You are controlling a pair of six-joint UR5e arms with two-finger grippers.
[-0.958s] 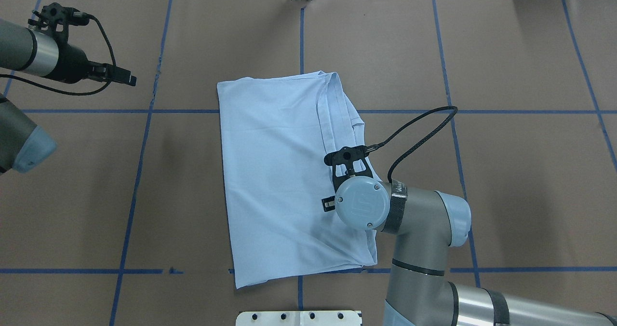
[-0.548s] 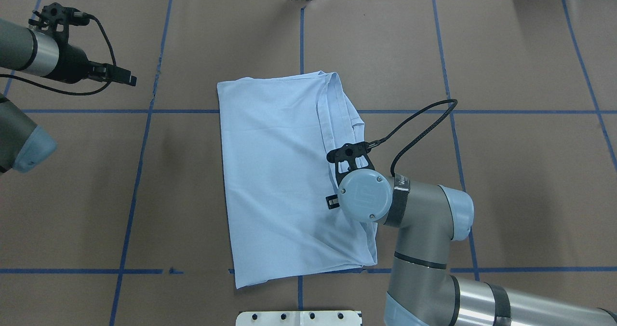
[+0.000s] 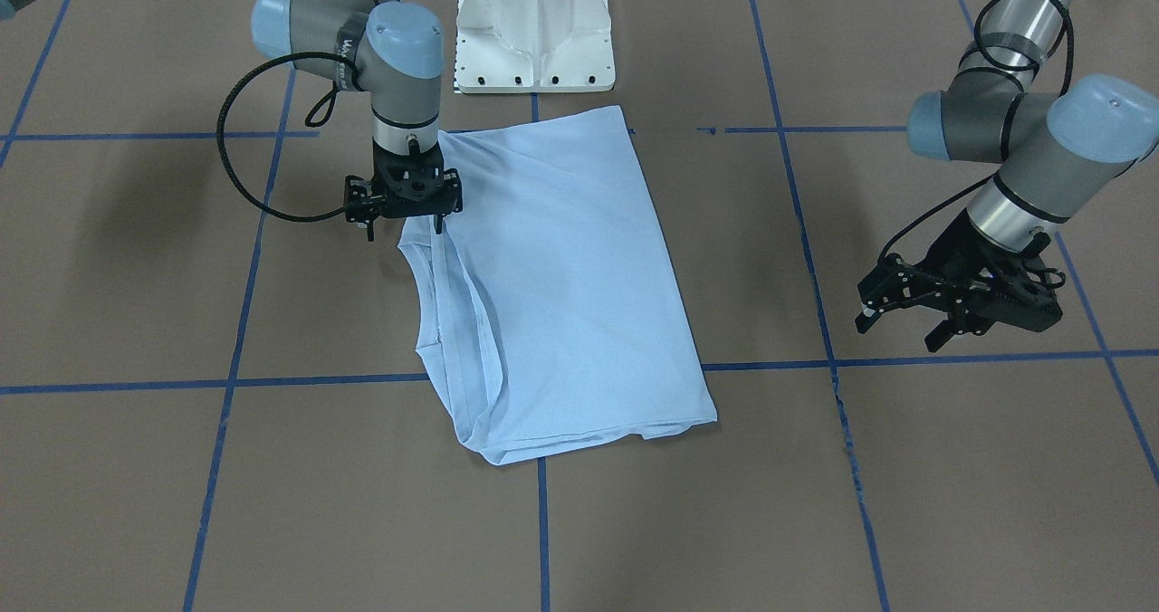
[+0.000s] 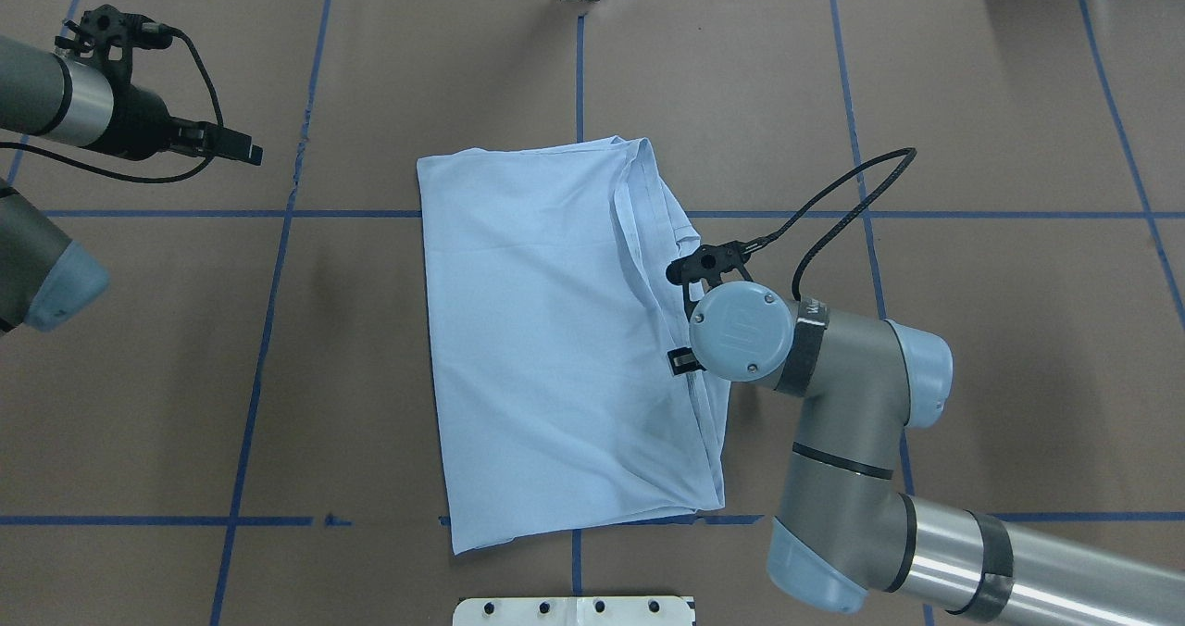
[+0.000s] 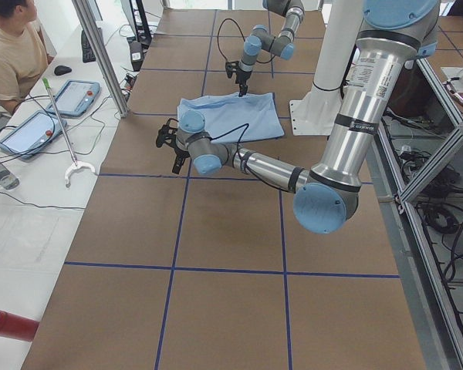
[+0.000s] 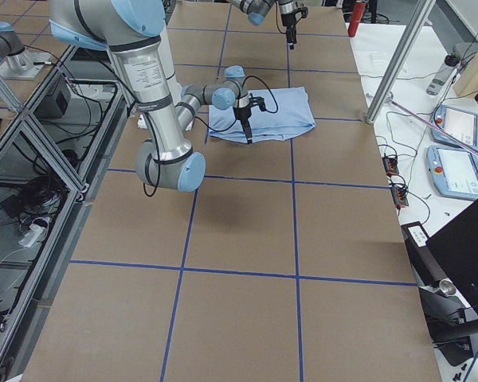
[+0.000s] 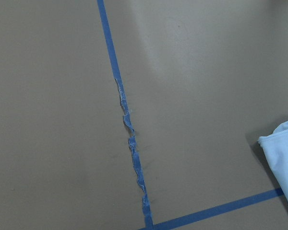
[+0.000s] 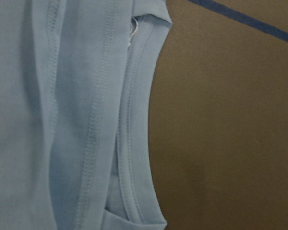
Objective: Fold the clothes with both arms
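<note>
The light blue T-shirt (image 4: 537, 330) (image 3: 561, 268) lies flat on the brown table, folded lengthwise into a long rectangle. Its stacked hems and curved collar edge run along the side nearest my right arm (image 8: 91, 120). My right gripper (image 3: 405, 224) points straight down at that edge, open, with its fingers spread just above the cloth. In the overhead view one finger (image 4: 682, 360) shows beside the wrist. My left gripper (image 3: 901, 331) (image 4: 243, 151) hangs open and empty over bare table, well off to the shirt's far-left side. A shirt corner (image 7: 285, 148) shows in the left wrist view.
The white pedestal base (image 3: 534, 23) (image 4: 574, 610) stands at the table's near edge by the shirt's bottom. Blue tape lines (image 4: 268, 311) grid the brown table, one torn (image 7: 129, 143). A person (image 5: 11, 46) sits by tablets (image 5: 81, 96) beyond the far edge.
My right gripper moved rightward and away from the robot, from over the shirt's body to its right-hand edge by the collar. The left arm has not moved, but the shirt's folded flap has shifted rightward.
</note>
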